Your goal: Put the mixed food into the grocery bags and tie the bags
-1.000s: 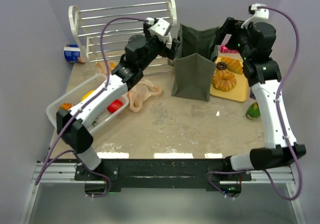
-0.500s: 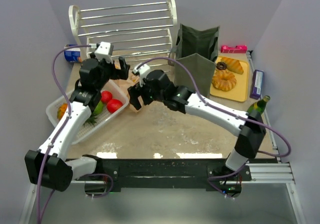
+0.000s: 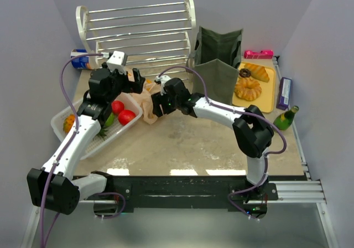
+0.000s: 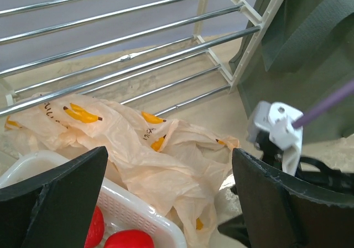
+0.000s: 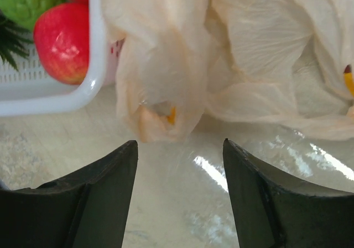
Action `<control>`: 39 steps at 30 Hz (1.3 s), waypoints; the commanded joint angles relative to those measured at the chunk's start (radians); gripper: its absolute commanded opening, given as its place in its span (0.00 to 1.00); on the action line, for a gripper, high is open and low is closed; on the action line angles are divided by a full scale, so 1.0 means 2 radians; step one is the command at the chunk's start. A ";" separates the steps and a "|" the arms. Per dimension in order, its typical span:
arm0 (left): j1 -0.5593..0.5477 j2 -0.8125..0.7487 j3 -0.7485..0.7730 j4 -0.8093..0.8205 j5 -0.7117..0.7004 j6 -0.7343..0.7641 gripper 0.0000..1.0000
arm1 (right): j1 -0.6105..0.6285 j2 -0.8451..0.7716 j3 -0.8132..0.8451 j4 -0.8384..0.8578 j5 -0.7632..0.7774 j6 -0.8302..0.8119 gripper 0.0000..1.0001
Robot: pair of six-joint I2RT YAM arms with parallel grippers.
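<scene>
- Holds the left gripper wide apart over the bag, clamped on nothing.
- Has the bag, in the left wrist view, crumpled in mid frame, spread across the gap between the left fingers and out past their tips, lying below them and touching neither.
- Finds the bag's lower left fold lying against the outside of the basket, with a red fruit inside at the bottom edge.
- Places the rack across the top of that frame and the tote at the upper right, upright and apart from the bag.
- Holds the right gripper apart as well, gripping nothing, low over the table.
- Has, in the right wrist view, a folded corner of the bag at centre frame, just beyond the right fingers, above the gap and not inside it.
- Cannot tell whether those tips touch the plastic.
- Shows only bare table between those fingers.
- Spreads the rest of the bag across the top and upper right of that frame, lying beside the basket's wall at upper left, with a green fruit in the corner.
- Meets the bag, in the top view, from two sides: left gripper at its upper left, right gripper at its right, just left of frame centre.
</scene>
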 commanded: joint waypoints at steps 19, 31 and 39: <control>-0.080 -0.054 -0.008 0.014 0.116 0.128 0.90 | -0.024 -0.070 -0.016 0.047 -0.039 -0.031 0.00; -0.194 -0.124 -0.058 0.017 0.126 0.208 0.91 | -0.027 -0.240 -0.063 -0.095 -0.003 -0.007 0.00; -0.258 -0.120 -0.071 0.014 0.109 0.241 0.91 | -0.035 -0.266 -0.052 -0.118 -0.021 0.006 0.00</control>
